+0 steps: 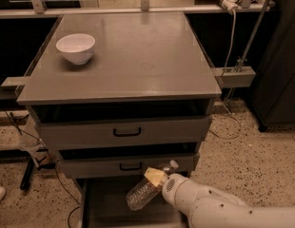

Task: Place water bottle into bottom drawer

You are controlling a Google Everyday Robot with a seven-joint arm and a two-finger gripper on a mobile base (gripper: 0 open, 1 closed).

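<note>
1. Water bottle point(142, 194): clear and ribbed, tilted with its cap toward 1 o'clock and its base toward 7 o'clock. It hangs over the open bottom drawer point(105, 208), at 6 o'clock of the cabinet.
2. Gripper point(157, 177): clamped on the bottle's upper part, with a yellowish finger pad point(154, 175) across it. The white arm point(219, 210) enters from 4 o'clock.
3. Top drawer point(90, 134) and middle drawer point(90, 167): grey with black handles, both slightly pulled out.
4. White bowl point(75, 47): upright on the cabinet top point(138, 61), at 10 o'clock.

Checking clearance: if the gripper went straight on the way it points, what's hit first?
Probably the bottom drawer floor. The gripper, low before the cabinet, holds the water bottle tilted base-down over the open tray; nothing shows between, though depth is unclear.
</note>
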